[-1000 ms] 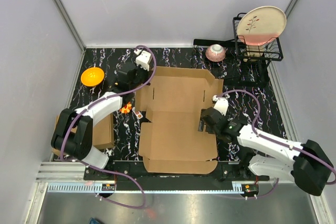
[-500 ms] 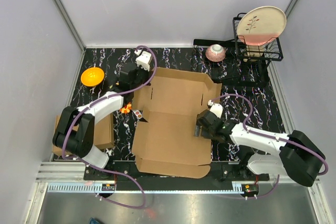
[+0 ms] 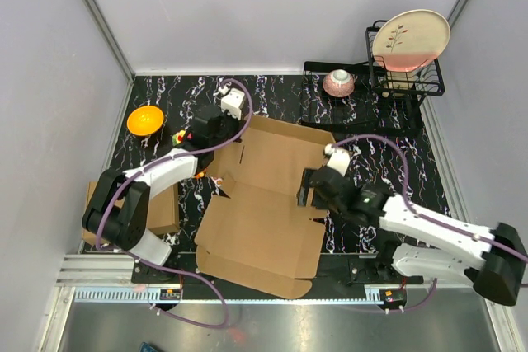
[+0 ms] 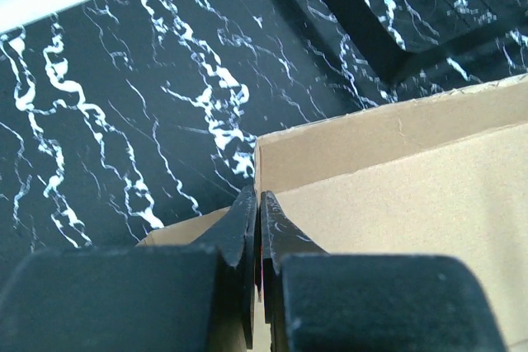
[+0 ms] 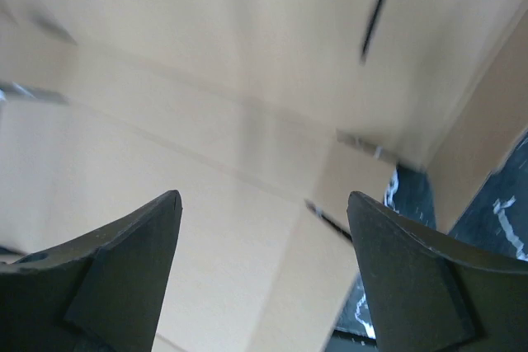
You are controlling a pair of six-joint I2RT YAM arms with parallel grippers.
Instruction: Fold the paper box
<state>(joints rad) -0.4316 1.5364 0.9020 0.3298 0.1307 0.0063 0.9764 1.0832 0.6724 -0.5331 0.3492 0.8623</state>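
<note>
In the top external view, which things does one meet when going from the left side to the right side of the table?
Orange bowl → paper box → pink bowl → wire rack holding the plate.

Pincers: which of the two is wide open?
The right pincer, above the paper box: its fingers stand far apart. The left pincer, at the box's far corner, is squeezed shut.
</note>
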